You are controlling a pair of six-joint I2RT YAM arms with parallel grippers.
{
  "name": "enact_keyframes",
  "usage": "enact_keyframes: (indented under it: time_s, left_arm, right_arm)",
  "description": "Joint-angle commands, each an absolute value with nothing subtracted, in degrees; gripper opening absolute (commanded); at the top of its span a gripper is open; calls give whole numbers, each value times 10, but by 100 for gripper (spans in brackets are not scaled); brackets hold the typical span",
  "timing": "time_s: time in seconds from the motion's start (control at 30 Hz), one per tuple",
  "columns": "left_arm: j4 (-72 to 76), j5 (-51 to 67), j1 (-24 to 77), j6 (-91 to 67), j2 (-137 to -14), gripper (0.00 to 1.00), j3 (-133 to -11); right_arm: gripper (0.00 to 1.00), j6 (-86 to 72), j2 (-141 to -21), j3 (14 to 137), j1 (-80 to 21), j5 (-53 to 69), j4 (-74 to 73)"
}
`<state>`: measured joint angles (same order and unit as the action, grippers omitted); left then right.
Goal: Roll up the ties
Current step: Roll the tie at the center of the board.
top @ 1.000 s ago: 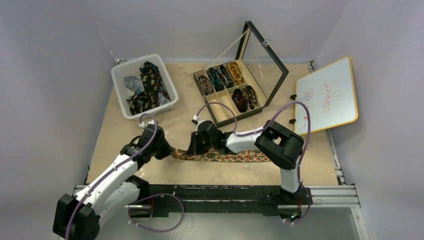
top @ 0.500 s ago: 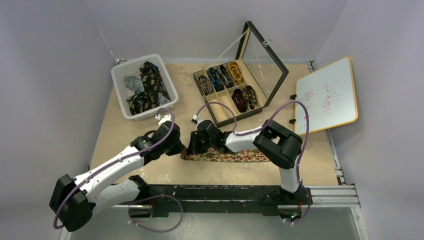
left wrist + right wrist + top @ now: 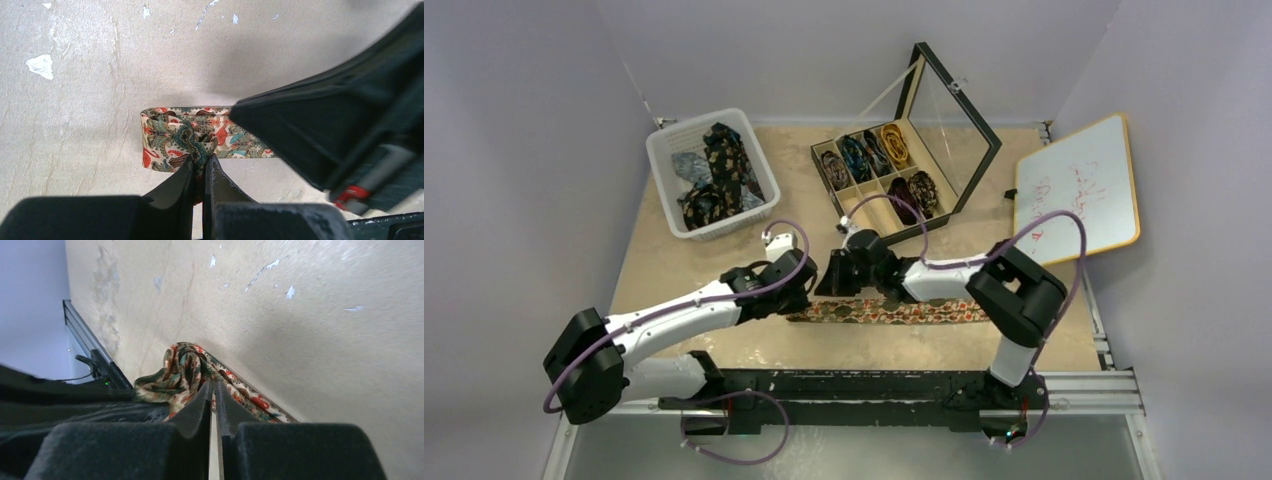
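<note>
We pinch the orange tie [image 3: 904,312]
Our left gripper [image 3: 202,161] clamps its bunched end; the rest trails toward 3 o'clock.

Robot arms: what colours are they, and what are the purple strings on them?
Both the left arm and right arm have white tube-shaped links with chunky black joints. The purple strings are cables looping along each arm. The left gripper and right gripper are black, each with two wedge-shaped fingers tapering to thin tips.

Both arms reach inward; left tool [image 3: 202,164] and right tool [image 3: 214,389] pinched closed.
</note>
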<state>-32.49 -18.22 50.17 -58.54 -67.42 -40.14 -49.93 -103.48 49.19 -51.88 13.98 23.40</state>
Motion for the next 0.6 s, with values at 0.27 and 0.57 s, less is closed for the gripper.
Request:
enact_keyframes:
  time_s: [0.27, 0.57]
  left_arm:
    - [-283, -181, 528, -536, -744, 0, -446]
    - [-249, -126, 536, -519, -797, 26, -468]
  right_arm:
    - [18, -511, -867, 389, -479, 12, 200]
    - [55, -524, -771, 329, -457, -22, 207]
